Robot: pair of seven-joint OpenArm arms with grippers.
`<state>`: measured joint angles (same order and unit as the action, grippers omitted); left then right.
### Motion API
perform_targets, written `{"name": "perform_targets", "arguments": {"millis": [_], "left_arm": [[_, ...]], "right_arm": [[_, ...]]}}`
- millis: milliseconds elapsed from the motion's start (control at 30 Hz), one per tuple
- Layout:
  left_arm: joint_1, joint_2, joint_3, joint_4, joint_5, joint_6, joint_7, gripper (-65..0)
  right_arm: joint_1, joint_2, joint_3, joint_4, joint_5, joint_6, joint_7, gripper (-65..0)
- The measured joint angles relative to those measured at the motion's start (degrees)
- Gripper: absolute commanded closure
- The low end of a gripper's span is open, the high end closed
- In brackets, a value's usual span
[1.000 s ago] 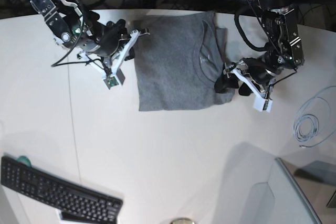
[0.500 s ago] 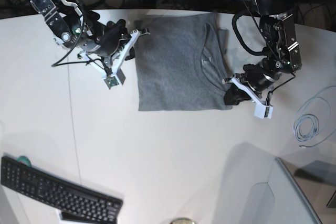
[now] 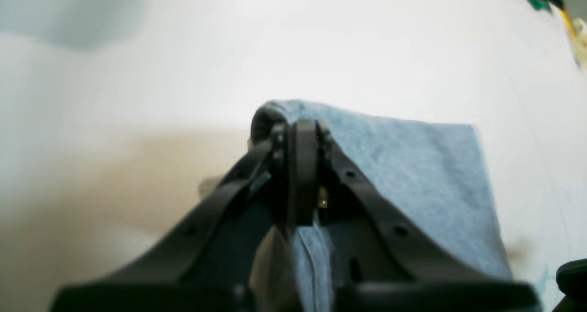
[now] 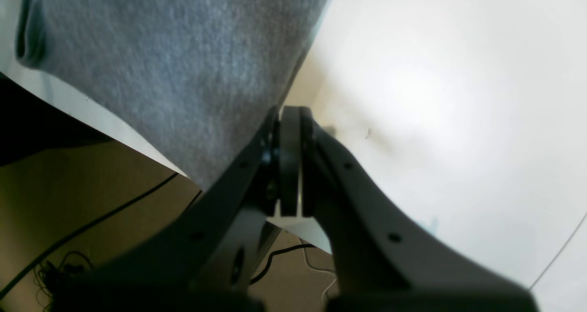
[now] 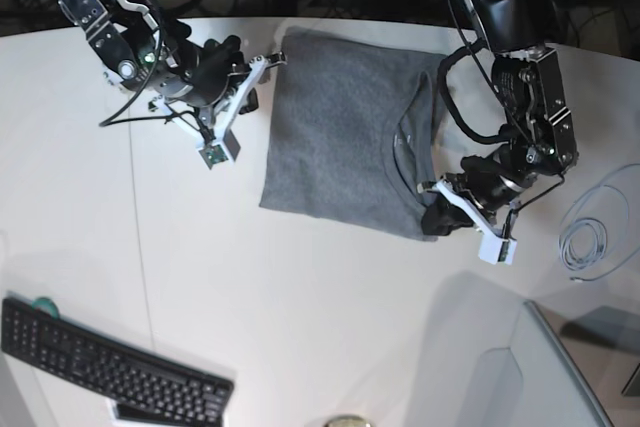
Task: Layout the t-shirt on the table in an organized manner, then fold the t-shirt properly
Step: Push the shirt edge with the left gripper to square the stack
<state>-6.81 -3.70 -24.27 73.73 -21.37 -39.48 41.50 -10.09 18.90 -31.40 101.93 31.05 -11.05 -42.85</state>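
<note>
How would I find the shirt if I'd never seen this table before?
Look at the big white table, toward its far side, between the two black robot arms. The t-shirt lies there as a flat grey rectangle, with the left gripper pinching its near corner. It is the only soft cloth thing; the keyboard and coiled cable are hard and sit near the table's edges.

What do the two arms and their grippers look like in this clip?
Both arms are black with exposed black cables. The left gripper and right gripper have black curved fingers with small holes, on white brackets. A small green board hangs below the right wrist.
</note>
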Motion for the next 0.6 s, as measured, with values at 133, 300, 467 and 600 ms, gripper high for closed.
{"name": "perform_targets", "arguments": {"millis": [133, 300, 467, 600], "left_arm": [[-2.4, -0.7, 0.11, -5.25, -0.09, 0.0, -0.35, 0.0], [-4.33, -1.07, 0.09, -10.71, 1.64, 0.0, -7.69, 0.0], [-6.69, -0.96, 0.09, -15.87, 8.31, 0.04, -9.66, -8.9], [-7.48, -0.61, 0.04, -16.57, 8.02, 0.02, -12.15, -45.6]], "right_arm": [[-0.15, 0.02, 0.0, 0.0, 0.0, -0.02, 0.0, 0.0], [-0.26, 0.02, 0.0, 0.0, 0.0, -0.02, -0.02, 0.0], [-0.26, 0.0, 0.0, 0.0, 0.0, -0.02, 0.02, 0.0], [-0.24, 0.02, 0.0, 0.0, 0.0, -0.02, 0.0, 0.0]]}}
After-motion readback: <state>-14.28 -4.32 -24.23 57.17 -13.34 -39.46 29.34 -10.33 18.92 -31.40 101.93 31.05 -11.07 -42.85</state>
